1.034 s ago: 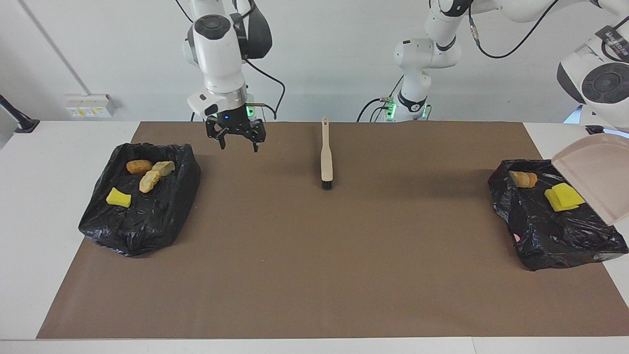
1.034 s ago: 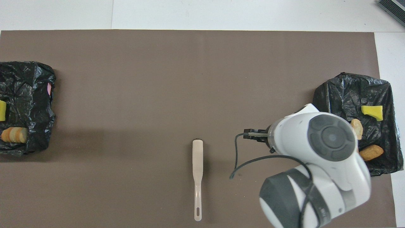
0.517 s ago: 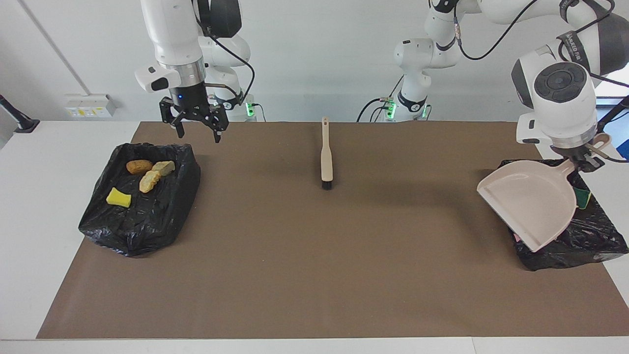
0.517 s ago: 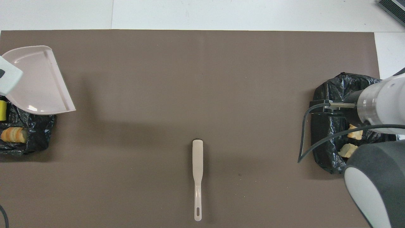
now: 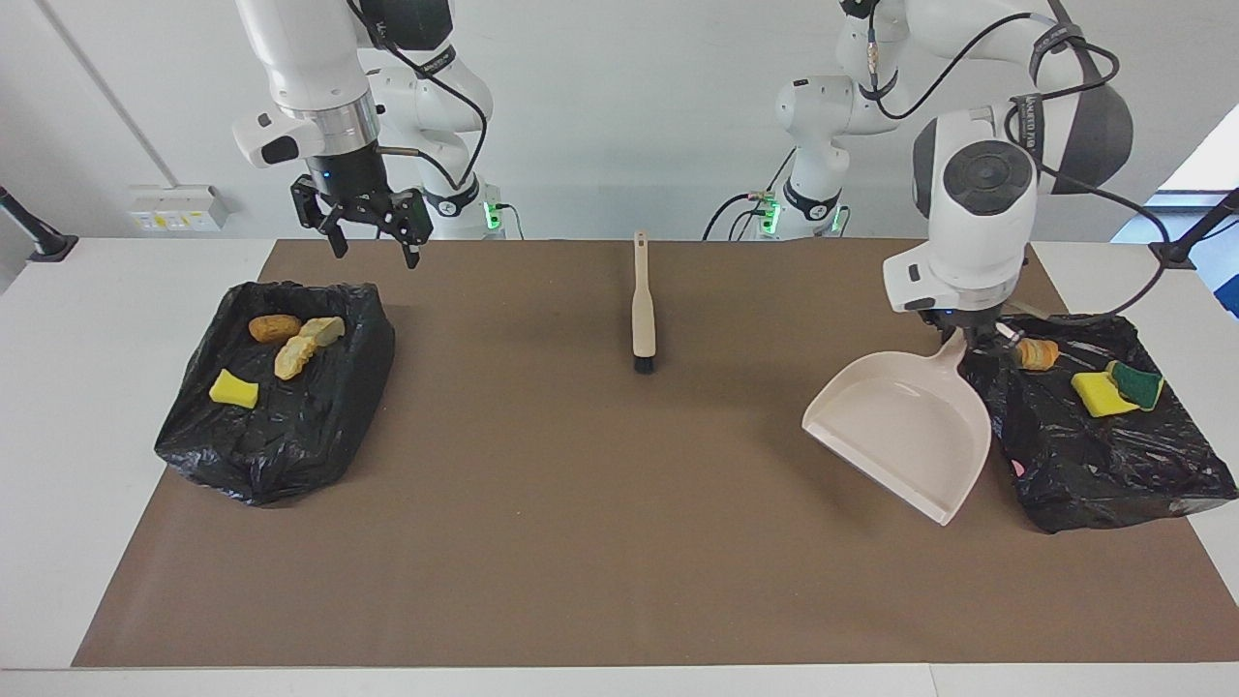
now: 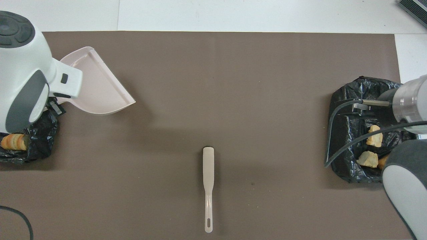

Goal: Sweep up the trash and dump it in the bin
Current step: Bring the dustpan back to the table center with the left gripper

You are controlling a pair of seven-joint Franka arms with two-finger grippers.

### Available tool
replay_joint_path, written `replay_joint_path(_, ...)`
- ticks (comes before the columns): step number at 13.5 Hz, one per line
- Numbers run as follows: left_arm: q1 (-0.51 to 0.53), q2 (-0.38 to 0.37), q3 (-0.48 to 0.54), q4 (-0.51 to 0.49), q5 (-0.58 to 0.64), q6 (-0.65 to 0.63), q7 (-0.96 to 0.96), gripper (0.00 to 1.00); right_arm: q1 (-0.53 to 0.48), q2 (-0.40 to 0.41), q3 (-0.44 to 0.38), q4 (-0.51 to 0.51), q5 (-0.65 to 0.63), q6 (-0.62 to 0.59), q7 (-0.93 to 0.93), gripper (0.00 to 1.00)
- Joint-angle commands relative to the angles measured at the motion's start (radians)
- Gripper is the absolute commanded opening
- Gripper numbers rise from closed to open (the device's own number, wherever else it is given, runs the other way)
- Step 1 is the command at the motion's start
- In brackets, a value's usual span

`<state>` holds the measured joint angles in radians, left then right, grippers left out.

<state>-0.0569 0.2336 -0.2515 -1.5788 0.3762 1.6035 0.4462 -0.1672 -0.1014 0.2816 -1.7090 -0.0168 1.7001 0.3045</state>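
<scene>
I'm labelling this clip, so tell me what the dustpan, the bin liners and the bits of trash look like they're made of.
The dustpan, held by the left gripper, looks like smooth beige moulded plastic, with a faint sheen. The bin liners look like thin black plastic film, crinkled and glossy. The bits of trash look like matte foam or sponge, though some could be something else.

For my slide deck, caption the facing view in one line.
Left gripper holds the dustpan beside a trash-filled bin; right gripper hangs open.

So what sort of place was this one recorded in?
Most likely a robotics lab. Two white arms stand at a table covered by a brown mat, against a bare white wall, with bag-lined bins and a dustpan staged for a sweeping task.
</scene>
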Motion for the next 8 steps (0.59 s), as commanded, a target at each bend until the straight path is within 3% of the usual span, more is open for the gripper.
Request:
replay_joint_path(1, -0.003, 0.062, -0.089, -0.001, -0.042, 0.080, -0.287, 0.00, -0.032, 0.009, 0.017, 0.022, 0.023, -0.007, -0.028, 1.00)
replay_joint_path(4, -0.003, 0.128, -0.166, 0.006, -0.112, 0.149, -0.554, 0.00, -0.070, 0.009, 0.017, 0.020, 0.029, -0.005, -0.025, 1.00)
replay_joint_path(8, -0.056, 0.159, -0.181, 0.005, -0.221, 0.370, -0.872, 0.00, -0.075, 0.011, 0.018, 0.020, 0.023, -0.005, -0.031, 1.00)
